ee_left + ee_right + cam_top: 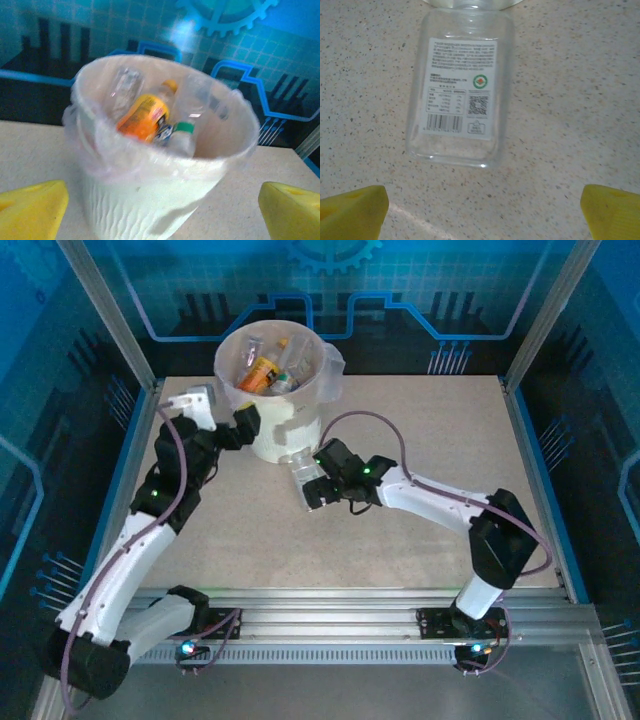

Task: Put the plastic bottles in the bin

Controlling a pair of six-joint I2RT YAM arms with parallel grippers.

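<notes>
**Right hand.** The right hand (481,212) is released: both yellow fingers (350,212) sit wide apart at the lower corners of the right wrist view, with nothing between them. It holds low over the surface (570,75), well forward of its base.

**Target.** A clear bottle (460,100) lies flat directly ahead of the right hand, with its white label (462,85) facing up. Its long axis runs straight away from the hand. The flat base is the near end and the shoulder is the far end, which points toward the foot of the bin (275,435). The line between the two fingers therefore crosses the bottle's narrow width, not its length. The bottle is narrower than the gap between the fingers. Whether its far end touches the bin wall cannot be determined.

**Judgement.** The coming move is a straight advance along the bottle's axis, until the fingers stand on either side of the body. No wrist rotation appears necessary. The bin stands just beyond the bottle, so an overlong advance may push the bottle against it.

**Left hand.** The left hand (245,420) is also released and empty. It faces the left wall of the bin at close range. The right hand is the nearer to the clear bottle.

**Bin contents.** An orange-labelled bottle (145,117) and several clear ones lie inside the bin.
</notes>
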